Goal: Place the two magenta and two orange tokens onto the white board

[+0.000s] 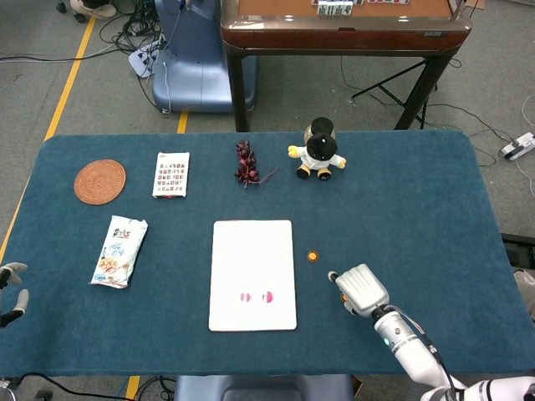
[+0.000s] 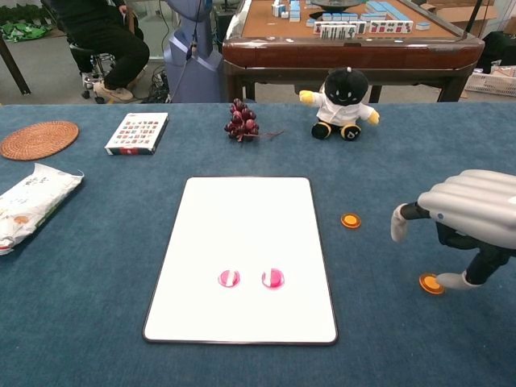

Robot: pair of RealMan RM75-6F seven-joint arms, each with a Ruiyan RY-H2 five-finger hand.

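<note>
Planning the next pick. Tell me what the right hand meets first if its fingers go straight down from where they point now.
Most likely the nearer orange token: the right hand hangs over it, one fingertip beside its edge. Depth is unclear, so contact can't be confirmed.

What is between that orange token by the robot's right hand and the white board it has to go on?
Nothing visible blocks it. The right hand has a fingertip at the near orange token, and only bare blue cloth lies between it and the white board. The other orange token sits further back, off that line.
</note>
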